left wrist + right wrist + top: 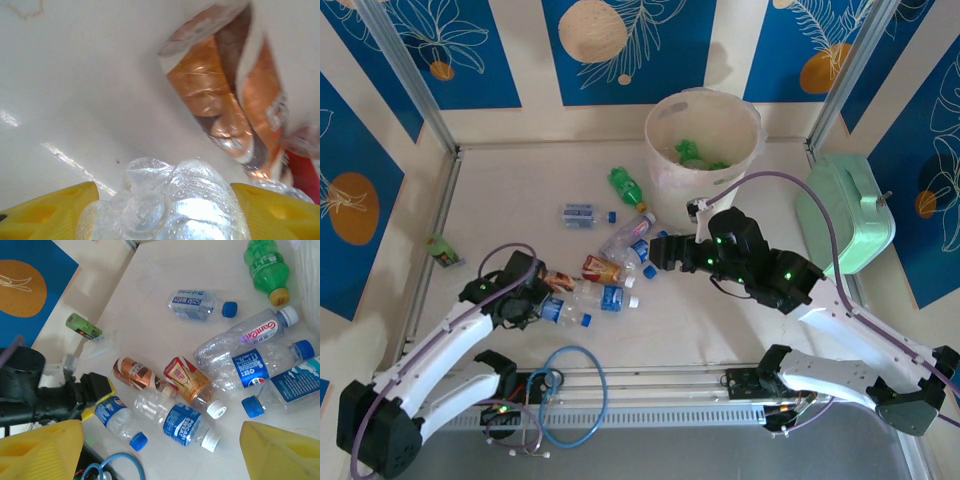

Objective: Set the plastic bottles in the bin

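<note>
On the near left part of the pale bench point(520, 190), my left end effector point(165, 216) is clamped on a clear plastic bottle with a blue label and blue cap point(566, 313). In the left wrist view its dimpled base is squeezed between the two yellow fingers point(50, 217). I cannot tell whether that bottle is touching the bench or lifted just off it. Just beyond it lies a crumpled copper-brown labelled bottle point(134, 373), and beside that a red-and-orange labelled bottle with a white cap point(189, 386).

My right end effector point(160, 445) hangs over the right edge of the bottle cluster, its yellow fingers spread wide and gripping nothing. Several clear blue-labelled bottles point(250, 365) lie on their sides below it. One more clear blue-capped bottle point(582, 214) lies apart, on the left of the cluster.

The tall round pinkish-white translucent bin point(665, 180) stands upright at the far side of the bench, with green bottles point(692, 153) inside it. A green plastic bottle with a yellow cap point(627, 186) lies near its foot on the left. A mint-green boxy case point(845, 215) sits to the bin's right.
</note>
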Robot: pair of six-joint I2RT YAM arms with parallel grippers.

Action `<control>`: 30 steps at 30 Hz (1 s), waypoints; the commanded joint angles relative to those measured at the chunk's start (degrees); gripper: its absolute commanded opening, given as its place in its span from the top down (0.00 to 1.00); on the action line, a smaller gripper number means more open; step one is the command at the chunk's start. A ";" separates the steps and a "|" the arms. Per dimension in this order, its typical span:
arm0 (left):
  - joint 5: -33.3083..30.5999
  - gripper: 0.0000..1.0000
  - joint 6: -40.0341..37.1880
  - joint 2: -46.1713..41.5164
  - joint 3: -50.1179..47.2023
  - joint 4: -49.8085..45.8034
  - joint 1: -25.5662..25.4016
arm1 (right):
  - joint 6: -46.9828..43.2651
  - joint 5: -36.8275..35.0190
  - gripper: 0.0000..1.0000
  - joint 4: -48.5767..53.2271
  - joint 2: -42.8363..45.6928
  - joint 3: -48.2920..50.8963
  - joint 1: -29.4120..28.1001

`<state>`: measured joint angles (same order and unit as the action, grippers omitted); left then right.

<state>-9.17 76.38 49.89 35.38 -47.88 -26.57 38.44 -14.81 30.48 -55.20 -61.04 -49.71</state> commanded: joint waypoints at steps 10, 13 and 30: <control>7.21 0.40 -15.03 -0.29 17.31 0.59 -0.42 | -0.87 25.58 0.20 -6.05 -7.27 -1.72 -1.00; 12.36 0.42 -17.44 2.01 20.93 4.83 -0.42 | -0.21 29.23 0.21 -7.77 -9.11 -1.50 -1.25; 24.84 0.47 -17.12 4.61 22.20 19.35 -0.42 | -0.81 25.35 0.27 -7.39 -14.89 -3.65 -4.01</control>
<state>12.78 59.51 54.92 57.78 -31.38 -26.61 38.15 10.72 23.51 -69.73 -62.89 -53.30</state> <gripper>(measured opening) 0.619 0.732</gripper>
